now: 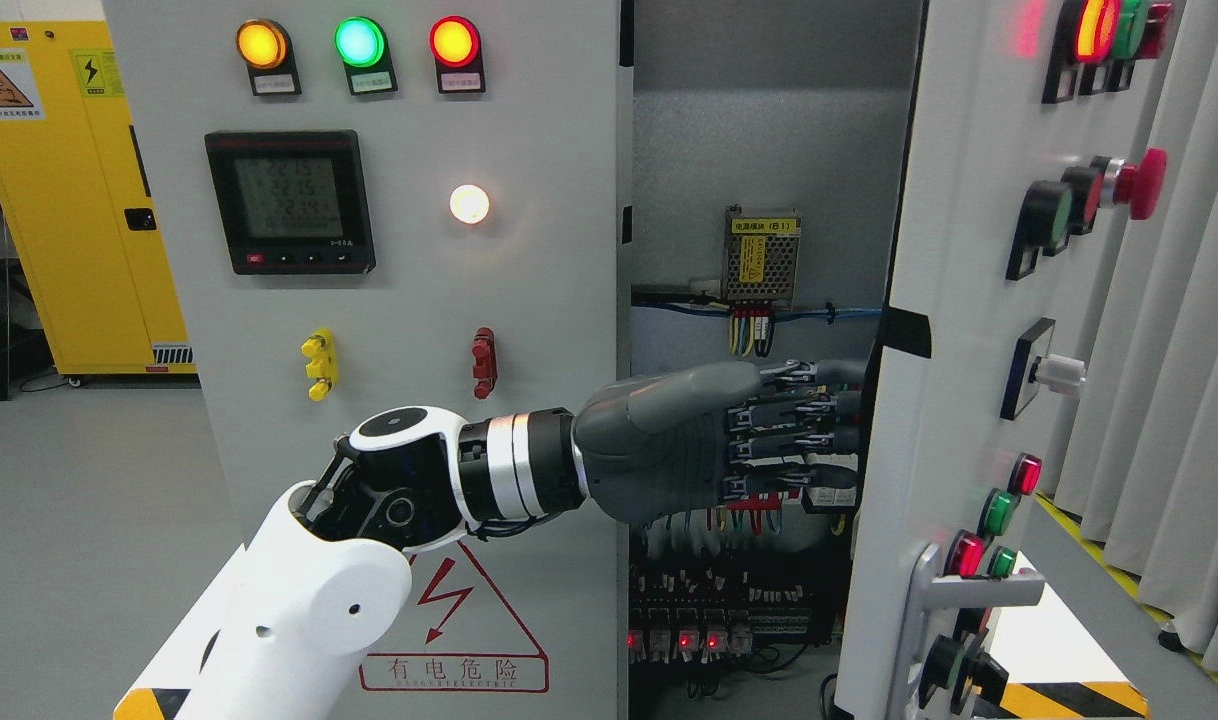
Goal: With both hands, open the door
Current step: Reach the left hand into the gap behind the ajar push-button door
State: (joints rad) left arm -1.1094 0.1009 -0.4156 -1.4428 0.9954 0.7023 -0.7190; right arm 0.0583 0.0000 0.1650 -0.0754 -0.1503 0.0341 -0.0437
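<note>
**Left hand behind the edge of the open cabinet door**

The left arm comes in from the lower left and reaches across the front of the grey electrical cabinet (529, 300). Its grey left hand (709, 440) is stretched out flat toward the right, and the fingers (819, 435) run nearly straight and close together, their tips passing behind the inner edge of the right door (954, 330). Whether the tips hook or press that edge cannot be told, since the door hides them.

The right door stands swung open, seen at a slant at the right of the cabinet, with its front panel turned to the right. On that panel sit a red mushroom button (1139, 183), a white knob (1059, 372), several red and green lamps, and a grey door handle (969, 590) near its lower edge.

Between the doors the cabinet interior shows: a power supply unit with a yellow label (762, 255) at the upper middle of the back wall, coloured wires below it, and rows of terminals with small red lights along the bottom.

The left door is shut and carries amber, green and red lamps along its top edge, a digital meter (289, 200), a lit white lamp (469, 204) and a red hazard triangle (454, 625) at its bottom. A yellow storage cabinet (79, 200) stands far left. The right arm is out of view.
</note>
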